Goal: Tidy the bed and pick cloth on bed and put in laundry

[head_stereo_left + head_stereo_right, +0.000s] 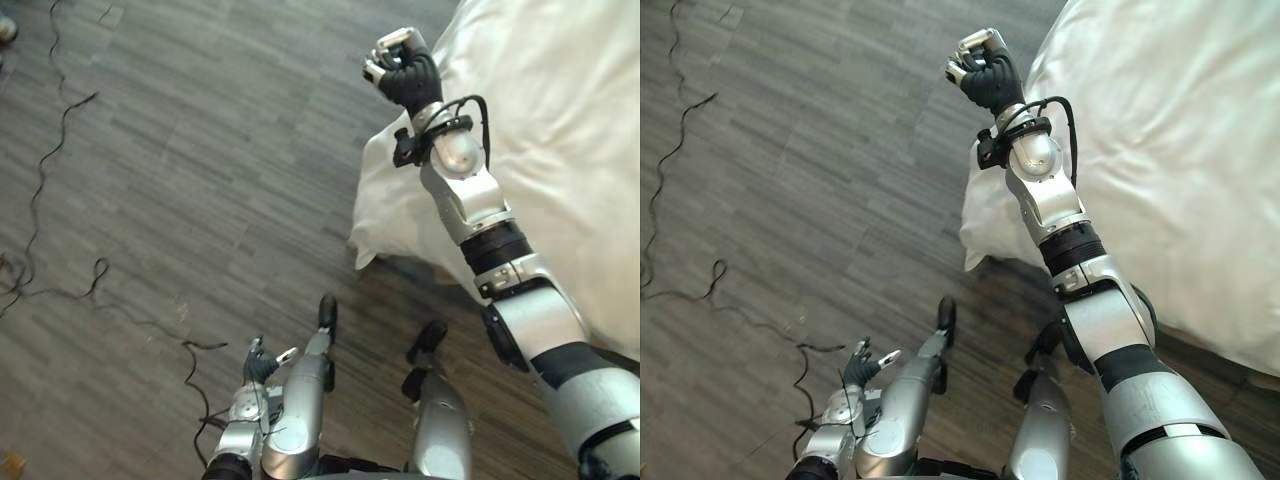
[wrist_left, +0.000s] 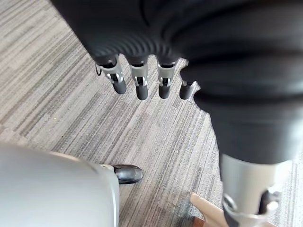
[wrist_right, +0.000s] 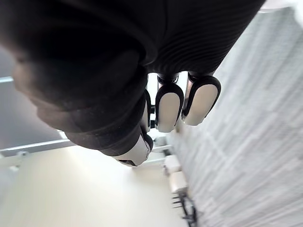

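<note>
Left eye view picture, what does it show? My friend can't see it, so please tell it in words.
The robot's right hand is raised, curled into an empty fist, right beside the edge of the white bed cover. Its left hand hangs low and open over the grey striped floor.

Bright, even light washes the white bedding [image 1: 570, 130] pale; the grey floor [image 1: 200, 160] carries soft shadows

White duvet [image 1: 1170, 150] covered the bed, softly rumpled with shallow folds, and its near corner hung down over the edge above the grey plank floor [image 1: 790, 150].
</note>
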Controlling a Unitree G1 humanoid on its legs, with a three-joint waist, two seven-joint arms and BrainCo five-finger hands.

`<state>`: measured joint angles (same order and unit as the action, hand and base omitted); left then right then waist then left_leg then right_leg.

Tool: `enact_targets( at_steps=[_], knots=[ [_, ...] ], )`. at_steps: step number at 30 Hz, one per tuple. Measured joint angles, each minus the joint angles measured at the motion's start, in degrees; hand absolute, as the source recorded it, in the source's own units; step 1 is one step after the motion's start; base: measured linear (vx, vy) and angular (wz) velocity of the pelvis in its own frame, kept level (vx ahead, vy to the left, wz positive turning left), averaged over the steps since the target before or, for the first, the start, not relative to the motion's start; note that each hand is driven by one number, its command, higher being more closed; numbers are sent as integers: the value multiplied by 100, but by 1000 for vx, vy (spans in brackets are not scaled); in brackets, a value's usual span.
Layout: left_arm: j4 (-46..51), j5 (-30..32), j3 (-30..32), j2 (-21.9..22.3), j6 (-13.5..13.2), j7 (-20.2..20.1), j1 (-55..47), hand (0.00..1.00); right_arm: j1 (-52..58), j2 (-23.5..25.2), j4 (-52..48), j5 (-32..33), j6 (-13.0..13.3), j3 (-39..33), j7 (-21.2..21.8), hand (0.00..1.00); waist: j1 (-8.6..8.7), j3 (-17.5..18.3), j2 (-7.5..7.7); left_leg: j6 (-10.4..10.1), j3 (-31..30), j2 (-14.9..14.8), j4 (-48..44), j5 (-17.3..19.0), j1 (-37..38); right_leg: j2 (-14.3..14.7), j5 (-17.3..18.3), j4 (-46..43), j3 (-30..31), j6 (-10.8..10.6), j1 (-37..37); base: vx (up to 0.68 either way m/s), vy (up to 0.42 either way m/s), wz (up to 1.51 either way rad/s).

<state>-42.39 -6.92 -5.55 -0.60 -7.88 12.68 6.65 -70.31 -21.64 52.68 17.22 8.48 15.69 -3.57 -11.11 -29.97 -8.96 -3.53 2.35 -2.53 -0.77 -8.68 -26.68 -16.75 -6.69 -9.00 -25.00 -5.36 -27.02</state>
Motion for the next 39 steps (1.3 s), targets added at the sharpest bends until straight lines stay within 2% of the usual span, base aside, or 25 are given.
enact_targets(
  at_steps=[3,8,9,11,13,14,15,17,18,19,21,22,23,26,27,30,33,36,38,39],
  knots=[
    [-15,-147,-374,28,-36,-2,340,0,-11,30,563,-217,3,2,-47,100,-145,3,-5,20,1,33,3,-82,-323,-11,-71,13,5,57,-318,-69,-33,10],
    [96,-146,-511,94,-129,-21,389,0,401,60,912,-553,-21,-174,26,100,-156,4,-7,0,55,126,2,-62,-452,-57,-235,237,42,-4,-334,-21,14,8],
    [93,-145,-472,96,-118,-20,375,0,728,98,725,-694,155,-264,92,100,-134,4,-6,7,84,149,2,-58,-459,-78,-251,250,72,-27,-338,-2,37,0],
    [75,-139,-253,143,-82,-19,339,0,1137,459,420,-874,226,-540,135,100,67,4,-2,65,182,196,-69,-16,-421,-138,-272,234,179,-59,-317,1,38,-16],
    [57,-126,120,212,-18,-15,345,0,1959,1075,-39,-896,228,-782,148,100,367,-1,46,183,323,207,-217,63,-243,-151,-280,230,349,-66,-167,3,16,-30],
    [13,-97,171,214,5,-8,346,0,2198,1232,-49,-896,177,-784,158,100,454,-7,58,184,330,204,-214,75,-155,-145,-279,234,363,-66,-92,11,-10,-19],
    [-44,-10,192,206,28,-8,355,0,2629,1437,-38,-896,-37,-767,154,100,533,-9,91,186,359,186,-216,109,-28,-125,-272,240,407,-62,11,20,-30,-26],
    [-129,223,248,204,139,-8,354,0,3944,1664,-26,-888,-532,-606,177,100,616,-46,249,141,421,132,-200,197,335,-64,-191,240,513,-58,284,34,-59,-34],
    [-172,285,278,200,167,-8,353,0,4257,1691,-39,-877,-612,-537,206,100,660,-61,300,128,421,113,-183,207,426,-43,-175,241,524,-50,363,37,-69,-26],
    [-298,333,304,142,241,-11,343,0,4765,1741,-177,-855,-773,-305,279,100,764,-80,427,113,445,71,-120,217,642,-1,-118,235,543,-44,524,31,-69,-29],
    [-538,455,350,33,327,-18,285,0,5207,1847,-835,-724,-891,130,403,100,810,-64,702,27,571,0,-22,279,1083,114,-48,238,652,8,803,36,-69,-43],
    [-576,517,352,14,363,-19,245,0,5213,1880,-1076,-606,-886,239,460,100,846,-60,744,24,591,-35,29,278,1220,148,-27,248,665,23,914,14,-58,-34],
    [-653,596,360,-23,377,-23,160,0,5178,1968,-1597,-388,-828,401,558,100,877,0,826,7,620,-71,116,272,1440,202,9,283,677,31,1085,2,-67,-27],
    [-888,732,410,-142,482,-17,-68,0,4923,2283,-2473,428,-576,554,778,100,874,515,1000,-74,809,-167,419,218,1732,347,29,405,805,9,1188,21,-47,-28],
    [-948,760,420,-150,506,-17,-156,0,4845,2343,-2750,776,-488,543,835,100,863,722,1029,-95,865,-185,516,202,1823,368,26,427,840,11,1210,67,-33,-24],
    [-1011,768,532,-144,535,-15,-323,0,4729,2421,-3342,1563,-340,294,875,100,873,981,1051,-116,921,-206,599,190,2085,372,15,437,920,12,1380,78,-14,-16],
    [-1045,769,618,-139,560,-12,-350,0,4476,2518,-3511,2112,-146,-122,817,100,875,1051,1052,-85,954,-193,597,166,2122,371,-22,435,963,-4,1390,61,8,-9],
    [-1037,768,636,-137,610,-4,-349,0,3661,2473,-3354,2682,118,-833,593,100,886,1031,1020,-82,1055,-155,573,165,2120,358,-79,425,1106,-22,1312,30,10,-17],
    [-990,764,634,-120,614,-4,-331,0,2957,2283,-2953,2859,296,-1282,421,100,916,947,917,-78,1118,-121,472,171,2023,310,-124,396,1170,-38,1218,-10,19,-8],
    [-958,761,633,-101,601,-4,-320,0,2486,2061,-2666,2958,414,-1519,312,100,944,853,791,-65,1132,-90,362,180,1862,269,-163,348,1206,-24,1073,-51,27,4]
  ],
)
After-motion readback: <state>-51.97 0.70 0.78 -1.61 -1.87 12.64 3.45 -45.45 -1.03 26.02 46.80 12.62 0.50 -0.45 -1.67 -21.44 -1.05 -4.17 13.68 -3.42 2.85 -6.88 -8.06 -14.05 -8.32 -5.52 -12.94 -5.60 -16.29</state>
